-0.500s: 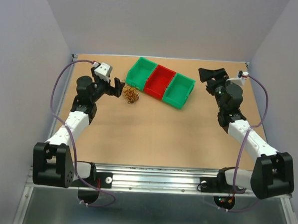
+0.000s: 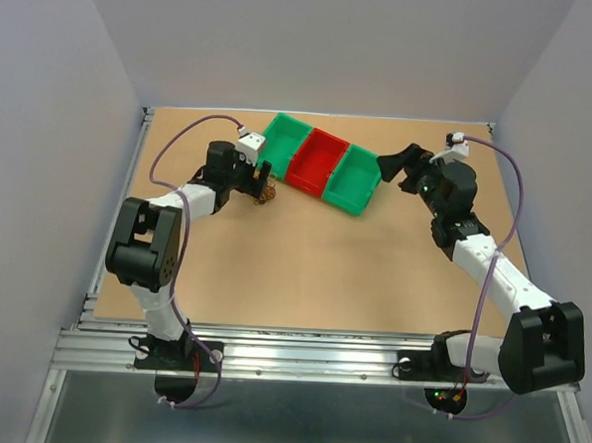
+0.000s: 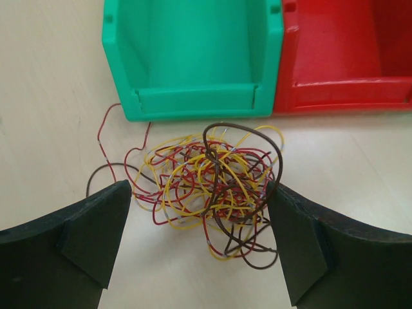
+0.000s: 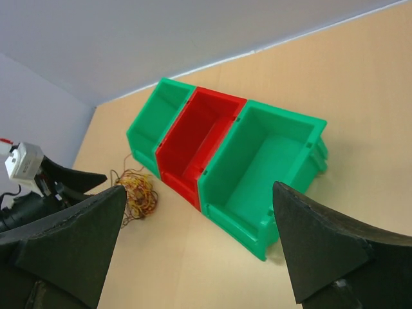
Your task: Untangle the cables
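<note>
Tangle of thin yellow, red and dark brown wire cables (image 3: 209,193) on the tan table (image 2: 304,262), just in front of the green plastic bin (image 3: 193,103).

The left gripper (image 3: 199,212) sits low at the clump, black fingers (image 3: 96,238) spread wide on either side, gripping nothing. The right gripper (image 4: 199,193), well right of that bin, is also wide open and empty.

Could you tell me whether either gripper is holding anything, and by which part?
Nothing is held: the left gripper stands open astride the cables, and the right gripper is open near the bins.
</note>
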Controlling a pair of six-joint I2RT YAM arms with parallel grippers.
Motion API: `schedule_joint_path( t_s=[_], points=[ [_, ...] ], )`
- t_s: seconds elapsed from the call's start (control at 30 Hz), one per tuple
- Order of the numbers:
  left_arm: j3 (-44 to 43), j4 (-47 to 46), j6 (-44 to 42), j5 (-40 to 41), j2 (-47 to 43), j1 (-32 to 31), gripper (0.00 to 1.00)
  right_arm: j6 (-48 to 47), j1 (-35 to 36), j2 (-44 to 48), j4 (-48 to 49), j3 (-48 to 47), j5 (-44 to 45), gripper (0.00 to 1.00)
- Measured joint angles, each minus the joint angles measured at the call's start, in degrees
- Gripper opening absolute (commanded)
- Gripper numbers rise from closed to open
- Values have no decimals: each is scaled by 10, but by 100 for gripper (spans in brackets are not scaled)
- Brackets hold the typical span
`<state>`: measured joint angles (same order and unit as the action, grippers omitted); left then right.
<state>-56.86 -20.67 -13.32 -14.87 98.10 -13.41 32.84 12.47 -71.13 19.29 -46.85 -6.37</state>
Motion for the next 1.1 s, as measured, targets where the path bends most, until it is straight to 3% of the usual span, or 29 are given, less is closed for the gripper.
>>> schedule_joint_path(
  t_s=[0.1,0.13,0.2,0.23,0.27,0.4,0.7,0.9,1.1],
  points=[
    [-23,23,-1,5,39,0,57,-36,0,9,-19,0,2,100],
    [-26,27,-5,6,43,0,38,-43,0,15,-23,1,4,100],
    [-57,56,-9,3,68,-1,22,-56,0,29,-21,5,7,100],
    [-70,64,-11,0,77,-1,3,-61,0,33,-21,6,5,100],
    [-83,72,-14,-6,85,-2,1,-67,0,36,-20,7,1,100],
    [-82,84,-41,-78,75,-3,0,-88,0,13,-11,6,-42,100],
    [-24,127,-144,-291,-63,-9,1,-142,48,-134,-15,-17,-179,98],
    [-18,146,-183,-350,-85,-13,0,-206,127,-188,-24,-77,-215,81],
    [-16,164,-195,-372,-85,-15,1,-255,162,-237,-18,-107,-265,80]
  ],
)
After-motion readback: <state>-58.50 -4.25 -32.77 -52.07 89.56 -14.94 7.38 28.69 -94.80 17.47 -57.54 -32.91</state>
